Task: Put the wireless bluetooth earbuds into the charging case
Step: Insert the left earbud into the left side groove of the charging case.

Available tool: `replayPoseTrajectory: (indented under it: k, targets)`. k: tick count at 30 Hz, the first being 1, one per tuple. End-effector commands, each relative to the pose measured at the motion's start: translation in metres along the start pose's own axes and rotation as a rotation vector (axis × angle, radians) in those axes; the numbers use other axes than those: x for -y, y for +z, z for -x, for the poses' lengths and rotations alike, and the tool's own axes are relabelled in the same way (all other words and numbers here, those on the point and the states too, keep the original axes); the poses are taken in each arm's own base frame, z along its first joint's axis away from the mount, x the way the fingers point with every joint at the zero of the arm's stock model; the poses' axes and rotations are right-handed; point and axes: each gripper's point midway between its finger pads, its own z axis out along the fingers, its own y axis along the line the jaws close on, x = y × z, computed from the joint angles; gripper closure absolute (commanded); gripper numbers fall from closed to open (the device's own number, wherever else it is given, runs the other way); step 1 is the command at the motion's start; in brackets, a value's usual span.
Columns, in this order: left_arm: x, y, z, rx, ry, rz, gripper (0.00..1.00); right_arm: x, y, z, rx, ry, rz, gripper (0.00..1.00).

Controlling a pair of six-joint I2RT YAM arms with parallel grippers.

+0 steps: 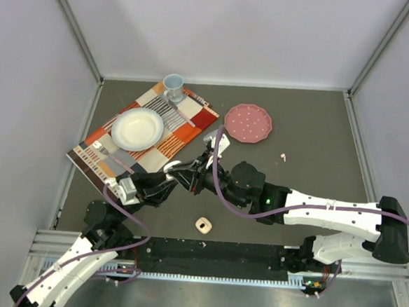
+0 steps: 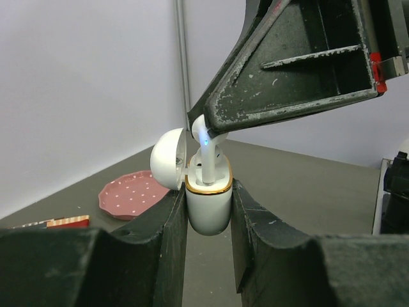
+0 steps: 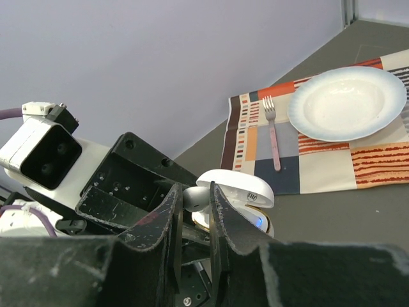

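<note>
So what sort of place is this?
Likely a robotics lab test cell, not a home: plain walls on metal framing box in a dark table, with a left arm and right arm bolted at its near edge.

place: robot lab cell | evidence: white enclosure walls [image 1: 234, 29], aluminium frame [image 1: 74, 25], grey table [image 1: 318, 133]

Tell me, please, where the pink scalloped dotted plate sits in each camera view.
Top external: pink scalloped dotted plate, upper centre, right of the patchwork placemat.
Left wrist: plate lower left, beyond the open white charging case.
Right wrist: not in view.
Shared landmark: the patchwork placemat, in all three views.
</note>
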Motion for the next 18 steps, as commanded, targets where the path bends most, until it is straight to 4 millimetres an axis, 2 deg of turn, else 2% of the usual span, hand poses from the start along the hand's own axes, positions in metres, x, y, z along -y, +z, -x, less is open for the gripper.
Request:
replayPoseTrajectory:
  k: [1, 8, 18]
  targets:
    - [0.006, 0.001, 0.021, 0.084, 0.015, -0.032, 1.0, -0.013, 0.0, 0.026, 0.078, 0.028, 0.018, 1.0]
    - [0.005, 0.0, 0.021, 0.088, 0.018, -0.021, 1.0, -0.01, -0.002, 0.026, 0.082, 0.03, 0.01, 1.0]
    - [0.003, -0.001, 0.022, 0.093, 0.021, -0.011, 1.0, -0.01, -0.001, 0.013, 0.045, 0.021, 0.019, 1.0]
